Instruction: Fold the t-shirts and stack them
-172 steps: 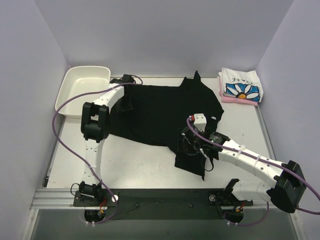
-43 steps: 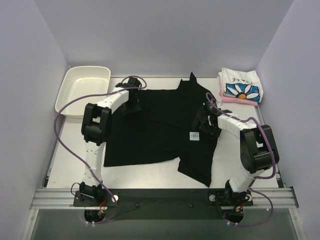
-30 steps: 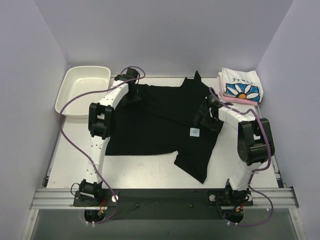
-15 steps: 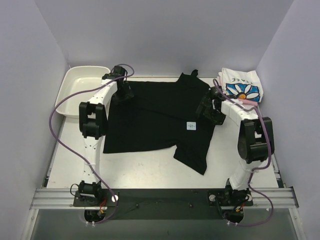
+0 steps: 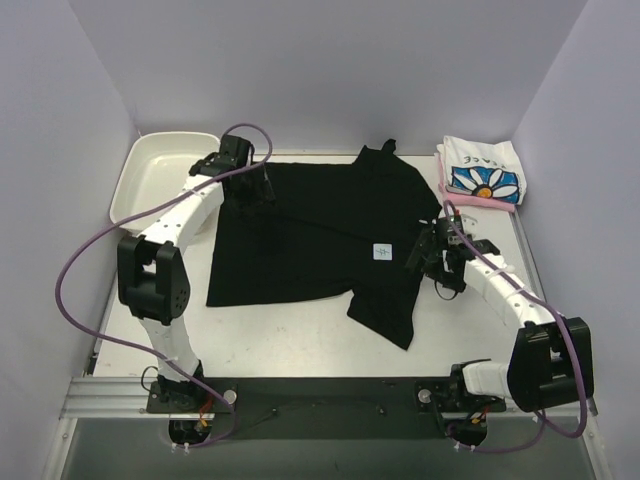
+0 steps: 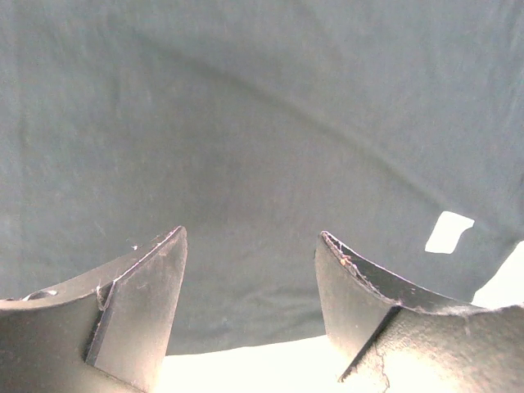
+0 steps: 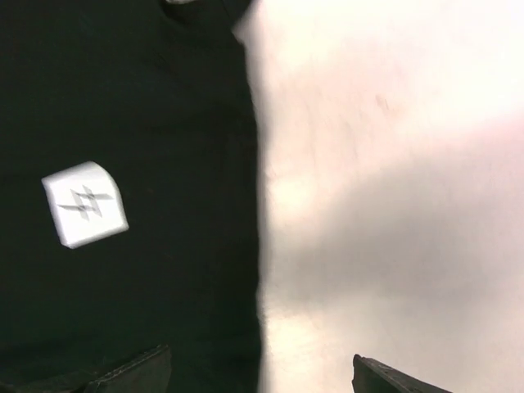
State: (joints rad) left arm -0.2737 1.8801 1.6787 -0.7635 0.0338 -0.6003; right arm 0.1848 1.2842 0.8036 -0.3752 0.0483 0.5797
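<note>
The large black t-shirt lies spread flat in the middle of the table, its small white tag facing up. My left gripper hovers open over the shirt's far left part; in the left wrist view its fingers stand wide apart above the black cloth with nothing between them. My right gripper is open at the shirt's right edge. That edge runs between its spread fingertips, and the tag shows to the left. The daisy-print t-shirt sits folded on the pink one at the back right.
A white plastic tray stands at the back left corner, just beside my left arm. The purple walls close in on three sides. One sleeve of the black shirt points toward the near edge. Bare table lies right of the shirt.
The right gripper has drawn back toward the near side along the shirt's right edge. The left arm's elbow swung out left, its gripper staying over the far left part. The shirt lies as it did before.
</note>
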